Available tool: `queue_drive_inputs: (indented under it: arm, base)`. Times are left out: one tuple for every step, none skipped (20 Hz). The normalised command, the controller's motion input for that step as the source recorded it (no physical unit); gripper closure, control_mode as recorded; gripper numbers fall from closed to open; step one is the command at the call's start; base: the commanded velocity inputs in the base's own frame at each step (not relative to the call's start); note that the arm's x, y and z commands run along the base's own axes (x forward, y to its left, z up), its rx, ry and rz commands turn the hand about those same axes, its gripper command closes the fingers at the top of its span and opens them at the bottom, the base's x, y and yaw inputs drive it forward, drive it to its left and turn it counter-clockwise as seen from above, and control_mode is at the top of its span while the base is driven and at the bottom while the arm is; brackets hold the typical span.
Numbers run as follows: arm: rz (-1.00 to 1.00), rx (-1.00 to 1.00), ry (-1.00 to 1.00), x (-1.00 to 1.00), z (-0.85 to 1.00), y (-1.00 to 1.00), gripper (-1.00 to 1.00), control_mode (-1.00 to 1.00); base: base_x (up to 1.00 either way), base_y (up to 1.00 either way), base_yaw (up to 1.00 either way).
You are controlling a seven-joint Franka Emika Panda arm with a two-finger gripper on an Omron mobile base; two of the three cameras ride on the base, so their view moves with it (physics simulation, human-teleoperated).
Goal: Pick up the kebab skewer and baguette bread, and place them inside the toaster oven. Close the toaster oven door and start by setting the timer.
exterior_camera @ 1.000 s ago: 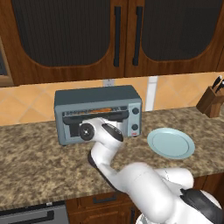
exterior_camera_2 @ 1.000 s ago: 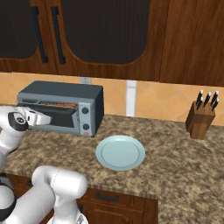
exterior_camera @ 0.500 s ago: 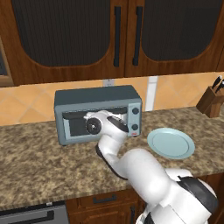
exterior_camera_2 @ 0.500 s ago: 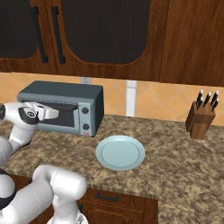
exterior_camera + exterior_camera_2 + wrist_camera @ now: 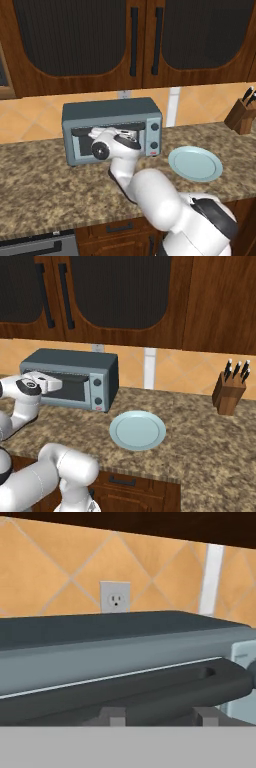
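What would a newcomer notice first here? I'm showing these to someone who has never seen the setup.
The white arm reaching to the grey-blue toaster oven by the backsplash, its gripper right at the door's dark bar handle. Then the pale blue plate to the oven's right and the knife block farther right.

One toaster oven (image 5: 112,112), one plate (image 5: 195,163), one knife block (image 5: 229,396).
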Motion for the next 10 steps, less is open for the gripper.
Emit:
queue_drive_inputs:
  arm:
    - [0.00, 0.00, 0.00, -0.18, 0.00, 0.00, -1.00, -1.00]
    - [-0.01, 0.00, 0.00, -0.17, 0.00, -0.01, -1.00, -1.00]
    - [-0.01, 0.00, 0.00, -0.31, 0.00, -0.04, -1.00, -1.00]
    - [-0.01, 0.00, 0.00, -0.29, 0.00, -0.06, -1.00, -1.00]
    - [-0.01, 0.00, 0.00, -0.31, 0.00, -0.04, -1.00, -1.00]
    - [-0.02, 0.00, 0.00, -0.27, 0.00, -0.02, -1.00, -1.00]
    - [-0.02, 0.00, 0.00, -0.26, 0.00, 0.00, -1.00, -1.00]
    - [-0.02, 0.00, 0.00, -0.38, 0.00, 0.00, -1.00, -1.00]
    - [-0.02, 0.00, 0.00, -0.38, 0.00, 0.00, -1.00, -1.00]
    - [-0.02, 0.00, 0.00, -0.44, 0.00, 0.00, -1.00, -1.00]
  base:
    - [0.00, 0.00, 0.00]
    - [0.00, 0.00, 0.00]
    - [0.00, 0.00, 0.00]
    - [0.00, 0.00, 0.00]
    - [0.00, 0.00, 0.00]
    - [0.00, 0.00, 0.00]
    - [0.00, 0.00, 0.00]
    - [0.00, 0.00, 0.00]
    - [0.00, 0.00, 0.00]
    - [0.00, 0.00, 0.00]
